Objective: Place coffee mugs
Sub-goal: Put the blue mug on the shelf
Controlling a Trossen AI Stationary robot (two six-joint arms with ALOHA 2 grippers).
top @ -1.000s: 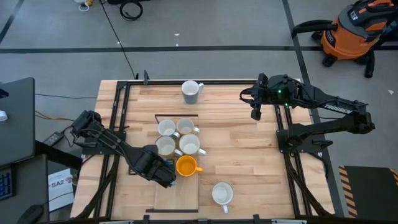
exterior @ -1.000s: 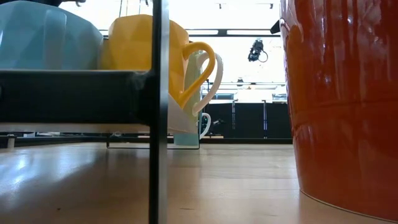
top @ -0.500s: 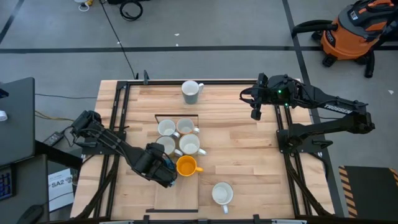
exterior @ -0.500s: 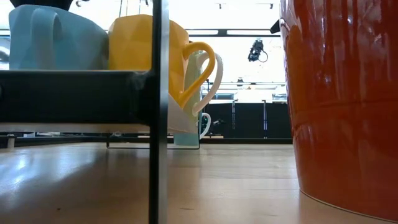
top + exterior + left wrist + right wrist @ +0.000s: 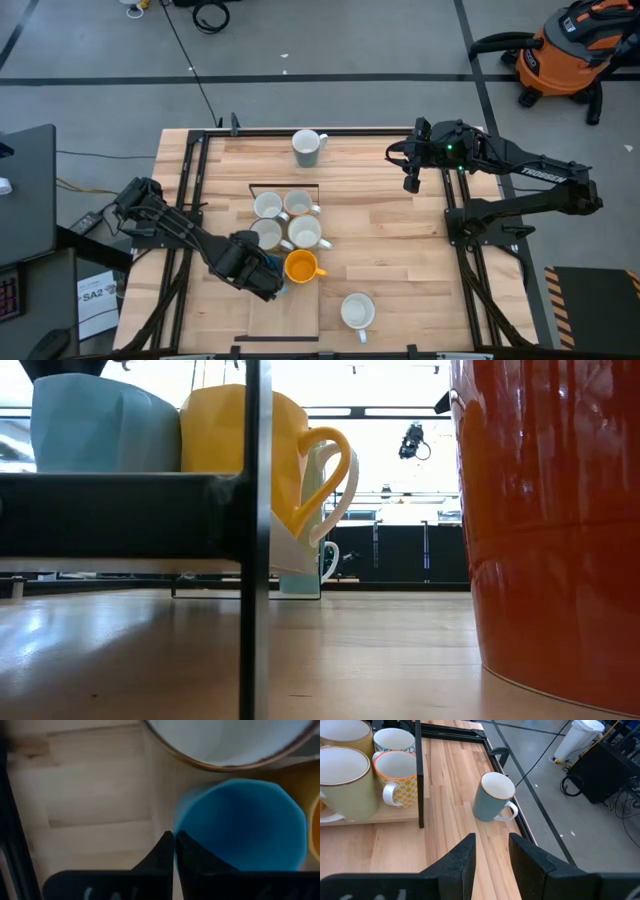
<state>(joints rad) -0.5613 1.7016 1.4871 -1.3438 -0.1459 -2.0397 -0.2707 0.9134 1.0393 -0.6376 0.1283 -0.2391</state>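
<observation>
- The left arm is reaching from the bench's (image 5: pixel 400 250) left edge diagonally toward the centre front, its wrist dropped low over the near left part of the tray (image 5: pixel 300 310).
- The left tool (image 5: pixel 268 280) is sitting at the bright blue mug (image 5: pixel 240 822), just beside the orange mug (image 5: pixel 299 267). In the left wrist view the two dark fingers (image 5: pixel 167 852) are lying nearly together at the blue mug's rim, one seemingly outside the wall and one inside; the tool is closed on that rim.
- In the low view the blue mug (image 5: pixel 100 425) is standing against the orange mug (image 5: pixel 250 435), both raised on the dark tray edge.
- Four more mugs are standing on the tray in a close square behind the orange one: two cream (image 5: pixel 268 206) (image 5: pixel 266 234), a yellow-patterned one (image 5: pixel 298 204) and a white one (image 5: pixel 305 232).
- A greyish mug (image 5: pixel 308 147) is standing alone near the bench's far edge, upright, handle turned to the right.
- A red mug (image 5: pixel 358 311) is standing alone near the front edge, well apart from the tray group.
- The right arm is waiting, folded over the bench's far right corner, with the right tool (image 5: pixel 410 180) hanging clear of every mug. Its fingers (image 5: pixel 462 857) are standing apart, empty.
- An orange vacuum (image 5: pixel 570 50) is sitting on the floor beyond the bench.
</observation>
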